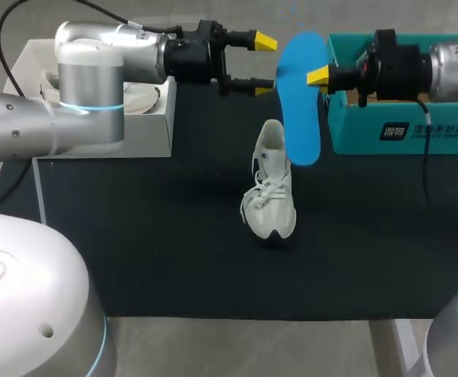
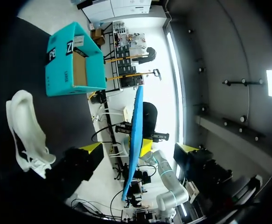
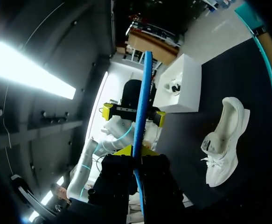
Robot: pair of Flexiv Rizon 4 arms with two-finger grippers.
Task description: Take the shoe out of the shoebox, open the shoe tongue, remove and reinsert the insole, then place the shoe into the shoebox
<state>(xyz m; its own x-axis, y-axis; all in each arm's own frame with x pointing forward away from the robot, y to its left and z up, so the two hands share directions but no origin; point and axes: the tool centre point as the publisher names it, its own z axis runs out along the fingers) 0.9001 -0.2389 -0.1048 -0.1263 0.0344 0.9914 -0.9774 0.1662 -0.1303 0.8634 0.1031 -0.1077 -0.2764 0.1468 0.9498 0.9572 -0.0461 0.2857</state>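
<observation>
Your right gripper [image 1: 316,76] pinches the blue insole [image 1: 301,102], hanging it upright just above the heel of the shoe [image 1: 272,188] on the table [image 1: 134,236], probably for reinsertion, while your left gripper [image 1: 262,63] hovers spread wide above the shoe's left, having just let go of the insole.

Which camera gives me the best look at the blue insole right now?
The head view: the insole shows its broad flat face there, held up by the right gripper. Both wrist views show it only edge-on, as a thin blue strip.
</observation>
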